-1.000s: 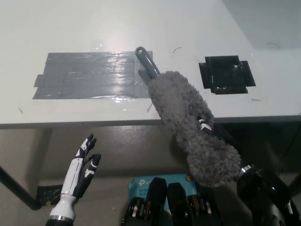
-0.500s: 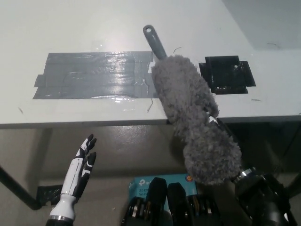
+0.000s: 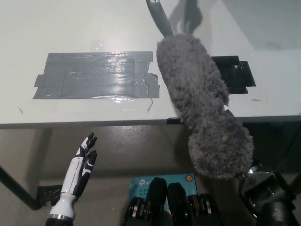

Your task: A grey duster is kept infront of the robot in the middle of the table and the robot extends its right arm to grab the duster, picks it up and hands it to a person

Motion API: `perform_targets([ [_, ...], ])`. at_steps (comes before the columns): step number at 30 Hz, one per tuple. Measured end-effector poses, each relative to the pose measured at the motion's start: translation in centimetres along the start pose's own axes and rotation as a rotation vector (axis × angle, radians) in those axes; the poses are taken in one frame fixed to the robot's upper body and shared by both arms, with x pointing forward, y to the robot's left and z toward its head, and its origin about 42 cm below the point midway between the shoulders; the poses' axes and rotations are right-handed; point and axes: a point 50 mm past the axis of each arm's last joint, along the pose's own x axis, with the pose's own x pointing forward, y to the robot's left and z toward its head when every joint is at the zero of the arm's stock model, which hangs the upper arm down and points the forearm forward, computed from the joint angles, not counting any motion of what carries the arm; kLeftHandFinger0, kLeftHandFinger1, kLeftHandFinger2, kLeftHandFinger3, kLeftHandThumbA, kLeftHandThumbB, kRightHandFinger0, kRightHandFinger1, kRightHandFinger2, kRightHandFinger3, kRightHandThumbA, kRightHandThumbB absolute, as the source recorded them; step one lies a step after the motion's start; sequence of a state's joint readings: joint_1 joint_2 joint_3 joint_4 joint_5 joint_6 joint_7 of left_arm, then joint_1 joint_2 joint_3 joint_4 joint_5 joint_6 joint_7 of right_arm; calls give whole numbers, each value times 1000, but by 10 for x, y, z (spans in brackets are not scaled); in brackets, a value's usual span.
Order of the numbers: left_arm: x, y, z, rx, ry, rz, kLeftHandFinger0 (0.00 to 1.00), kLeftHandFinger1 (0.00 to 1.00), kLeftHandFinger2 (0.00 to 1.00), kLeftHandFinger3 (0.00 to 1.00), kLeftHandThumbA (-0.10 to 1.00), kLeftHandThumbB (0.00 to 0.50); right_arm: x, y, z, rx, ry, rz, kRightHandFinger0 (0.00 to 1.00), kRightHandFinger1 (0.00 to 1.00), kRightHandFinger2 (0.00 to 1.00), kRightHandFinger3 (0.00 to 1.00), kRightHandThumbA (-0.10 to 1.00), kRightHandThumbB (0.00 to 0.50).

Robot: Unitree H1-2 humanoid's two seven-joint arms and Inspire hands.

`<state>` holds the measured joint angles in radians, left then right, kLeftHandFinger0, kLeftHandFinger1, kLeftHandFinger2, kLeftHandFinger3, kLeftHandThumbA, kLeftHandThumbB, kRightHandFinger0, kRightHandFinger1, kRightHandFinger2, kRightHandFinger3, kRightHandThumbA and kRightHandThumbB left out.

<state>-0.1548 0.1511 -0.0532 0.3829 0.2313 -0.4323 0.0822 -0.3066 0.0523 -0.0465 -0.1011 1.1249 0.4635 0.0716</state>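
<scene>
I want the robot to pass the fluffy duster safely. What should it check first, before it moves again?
1. Duster off the table: ok, it is lifted, handle pointing away from the robot.
2. Right hand holding it firmly: cannot tell, the fluff hides nearly all of the hand.
3. Someone ready to take it: cannot tell, only a shadow falls near the handle.
4. Left hand out of the way: ok, it rests open below the table edge.
5. Grey tape patch and black patch undisturbed: ok, both lie flat.
</scene>
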Motion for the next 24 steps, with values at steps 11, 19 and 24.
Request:
perform_targets([
  [11,3,3,5,11,-23,3,926,1000,1000,1000,1000,186,2,5,-1,76,-2,-2,0,556,932,1000,-100,91],
  [19,3,4,6,16,-27,3,923,1000,1000,1000,1000,187,2,2,-2,109,-2,-23,0,563,928,1000,-100,97],
  [24,3,4,6,20,-28,2,927,1000,1000,1000,1000,194,3,2,1,123,-8,-21,647,1000,1000,1000,193,300],
])
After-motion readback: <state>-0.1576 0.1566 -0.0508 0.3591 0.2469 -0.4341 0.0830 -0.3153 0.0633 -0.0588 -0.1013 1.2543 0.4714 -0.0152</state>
